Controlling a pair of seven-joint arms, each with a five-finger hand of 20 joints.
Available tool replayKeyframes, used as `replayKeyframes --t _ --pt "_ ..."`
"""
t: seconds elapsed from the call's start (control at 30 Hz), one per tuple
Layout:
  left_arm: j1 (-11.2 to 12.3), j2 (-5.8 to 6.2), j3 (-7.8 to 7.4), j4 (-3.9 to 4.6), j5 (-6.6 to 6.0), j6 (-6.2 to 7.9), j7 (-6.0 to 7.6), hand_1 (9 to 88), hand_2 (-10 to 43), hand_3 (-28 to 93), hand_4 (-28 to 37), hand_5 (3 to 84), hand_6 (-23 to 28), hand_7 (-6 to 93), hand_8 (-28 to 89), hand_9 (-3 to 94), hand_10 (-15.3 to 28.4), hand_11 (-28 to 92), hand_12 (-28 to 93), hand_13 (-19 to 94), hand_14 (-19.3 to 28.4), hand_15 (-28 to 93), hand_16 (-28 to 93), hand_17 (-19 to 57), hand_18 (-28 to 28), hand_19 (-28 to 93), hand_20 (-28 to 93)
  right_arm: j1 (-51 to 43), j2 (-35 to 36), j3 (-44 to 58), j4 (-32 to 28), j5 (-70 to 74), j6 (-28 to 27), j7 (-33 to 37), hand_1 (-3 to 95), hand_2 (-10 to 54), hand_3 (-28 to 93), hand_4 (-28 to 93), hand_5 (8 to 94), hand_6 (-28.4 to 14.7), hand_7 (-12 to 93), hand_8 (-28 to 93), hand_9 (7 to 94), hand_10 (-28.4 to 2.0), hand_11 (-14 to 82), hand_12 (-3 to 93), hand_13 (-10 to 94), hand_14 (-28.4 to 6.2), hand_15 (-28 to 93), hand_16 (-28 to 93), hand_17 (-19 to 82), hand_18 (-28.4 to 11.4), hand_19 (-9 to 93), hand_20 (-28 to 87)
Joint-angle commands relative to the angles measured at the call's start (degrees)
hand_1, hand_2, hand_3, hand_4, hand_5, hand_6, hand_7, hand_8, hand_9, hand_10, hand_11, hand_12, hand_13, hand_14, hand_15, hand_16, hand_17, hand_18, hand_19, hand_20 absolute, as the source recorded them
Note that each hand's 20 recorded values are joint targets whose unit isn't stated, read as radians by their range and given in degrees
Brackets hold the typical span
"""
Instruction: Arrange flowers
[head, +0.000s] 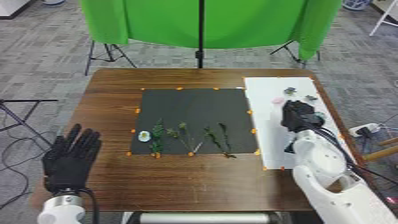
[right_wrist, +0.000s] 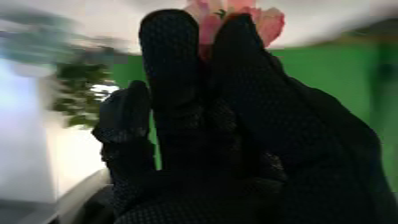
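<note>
Right hand (right_wrist: 213, 195): fingers nearly straight, drawn together, pinching the pink flower. Pink flower (right_wrist: 266, 26) just past the fingertips, over by the white board (head: 274, 142). Small greyish blooms (head: 290, 91) farther along the board. Dark mat (head: 195, 106): white flower (head: 144, 136), green stems (head: 157, 136) laid out. Likely partway done, board blooms left to place. Left hand (head: 69, 165) spread, beside mat.
</note>
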Motion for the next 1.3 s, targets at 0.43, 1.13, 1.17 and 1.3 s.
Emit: replayKeyframes --t 0.43,1.13,1.17,1.3 --pt "-2.9 1.04 3.58 1.39 -1.70 0.99 -0.36 26.4 14.0 80 -28.3 42.0 8.9 10.2 -10 41.7 16.6 24 12 32 16.9 39 -6 -6.1 14.1 35 13 34.7 -22.4 -31.8 17.8 -3.0 -4.9 -26.1 63.1 -9.5 71 -28 72.8 -0.4 50 1 81.8 -11.4 17.9 43.8 74 -5.9 44 42 37 -21.9 90 41" --pt "-7.1 5.00 6.72 2.41 -2.45 -0.49 -0.30 26.5 14.1 80 -28.3 42.3 9.0 10.5 -10 42.2 16.6 24 12 32 16.9 40 -6 -6.1 14.2 35 13 28.0 -32.7 -29.2 30.2 -18.3 -4.7 -22.1 63.1 -9.5 70 -28 70.6 0.3 43 -6 78.2 -10.6 13.6 40.7 72 -5.1 43 42 35 -21.5 87 41" --pt "-6.6 5.01 6.55 2.15 -2.47 -0.37 -0.10 26.5 14.1 79 -28.3 42.3 8.9 10.5 -10 42.2 16.6 24 12 32 16.9 40 -6 -6.1 14.2 35 13 27.8 -32.8 -28.8 30.1 -18.7 -5.0 -22.6 63.0 -9.5 70 -28 70.3 0.2 43 -6 78.0 -10.6 13.7 40.7 71 -5.1 43 42 35 -21.5 87 41" --pt "-6.4 4.73 6.22 2.23 -2.84 -0.06 0.39 26.5 14.1 80 -28.3 42.3 8.8 10.6 -10 42.2 16.6 24 12 32 16.9 40 -6 -6.1 14.2 35 13 28.8 -32.1 -29.9 29.6 -15.8 -4.7 -20.3 62.6 -9.5 70 -28 69.0 0.1 37 -7 75.9 -10.3 12.7 38.3 69 -5.6 46 41 35 -21.6 87 41"
